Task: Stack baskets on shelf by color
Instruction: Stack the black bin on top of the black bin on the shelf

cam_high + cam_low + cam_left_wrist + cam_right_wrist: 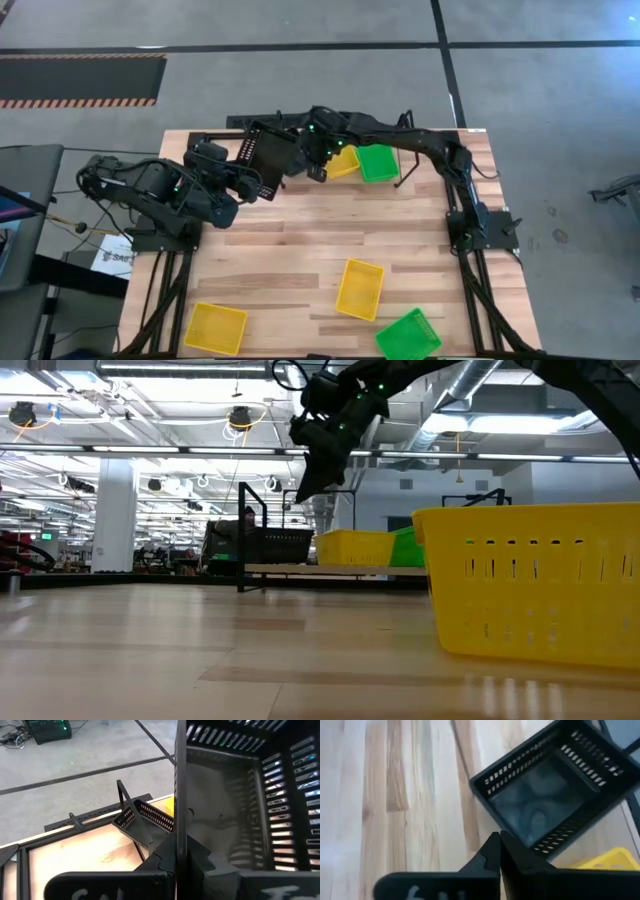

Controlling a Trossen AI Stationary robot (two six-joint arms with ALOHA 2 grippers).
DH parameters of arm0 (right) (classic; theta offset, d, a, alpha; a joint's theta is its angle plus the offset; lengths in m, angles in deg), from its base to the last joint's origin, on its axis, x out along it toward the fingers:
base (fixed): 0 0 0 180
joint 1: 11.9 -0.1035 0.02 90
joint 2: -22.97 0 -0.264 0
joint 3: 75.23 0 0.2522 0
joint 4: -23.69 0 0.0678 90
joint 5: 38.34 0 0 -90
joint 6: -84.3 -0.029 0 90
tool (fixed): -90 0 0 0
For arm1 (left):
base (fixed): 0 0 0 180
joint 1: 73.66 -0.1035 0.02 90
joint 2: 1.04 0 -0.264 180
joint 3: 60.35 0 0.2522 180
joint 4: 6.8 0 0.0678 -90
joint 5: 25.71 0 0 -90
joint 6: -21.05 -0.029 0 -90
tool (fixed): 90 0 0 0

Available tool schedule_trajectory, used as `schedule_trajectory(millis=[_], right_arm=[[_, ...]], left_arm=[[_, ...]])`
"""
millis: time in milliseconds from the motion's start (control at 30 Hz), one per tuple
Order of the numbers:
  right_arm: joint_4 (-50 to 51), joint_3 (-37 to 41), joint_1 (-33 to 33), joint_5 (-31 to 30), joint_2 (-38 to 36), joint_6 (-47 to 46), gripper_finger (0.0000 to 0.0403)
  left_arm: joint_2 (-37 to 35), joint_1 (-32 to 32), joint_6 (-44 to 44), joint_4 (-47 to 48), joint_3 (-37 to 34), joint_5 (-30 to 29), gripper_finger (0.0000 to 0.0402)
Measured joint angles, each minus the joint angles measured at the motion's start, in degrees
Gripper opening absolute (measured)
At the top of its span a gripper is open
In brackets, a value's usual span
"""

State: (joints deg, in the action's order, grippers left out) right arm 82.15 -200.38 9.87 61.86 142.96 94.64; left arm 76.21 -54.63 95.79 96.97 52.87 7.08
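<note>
at the shelf (300, 125), left gripper (262, 186) is clamping a black basket's (268, 152) rim, jaws pinched on it. right gripper (318, 172) is hovering just beside, jaws together, holding nothing.

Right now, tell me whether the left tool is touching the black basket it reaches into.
Touching. The left wrist view shows the left tool shut on the black basket, with the basket's thin side wall pinched inside the tool.
</note>
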Motion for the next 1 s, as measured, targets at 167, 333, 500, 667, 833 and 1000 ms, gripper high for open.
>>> schedule_trajectory(millis=[167,333,500,667,833,1000], right_arm=[[1.3,0.1,-0.9,0.0,0.2,0.8,0.0056],[5.9,-0.4,-1.0,-1.9,-0.7,1.4,0.0091],[13.8,-4.3,0.7,-2.9,-7.1,2.1,0.0106],[19.3,-4.3,3.6,-9.3,-12.6,0.6,0.0099],[28.0,-2.5,6.9,-12.1,-13.0,-3.4,0.0027],[24.0,6.7,6.6,-11.9,-12.9,-3.4,0.0006]], left_arm=[[0.0,0.0,0.0,0.0,0.0,0.1,0.0],[0.0,0.0,0.0,0.0,0.0,0.1,0.0],[0.0,0.0,0.0,0.0,0.0,-0.2,0.0],[0.0,0.0,0.0,0.0,0.0,-0.5,0.0],[0.0,0.0,0.0,0.0,0.0,-0.5,0.0],[0.0,0.0,0.0,0.0,0.0,-0.4,0.0]])
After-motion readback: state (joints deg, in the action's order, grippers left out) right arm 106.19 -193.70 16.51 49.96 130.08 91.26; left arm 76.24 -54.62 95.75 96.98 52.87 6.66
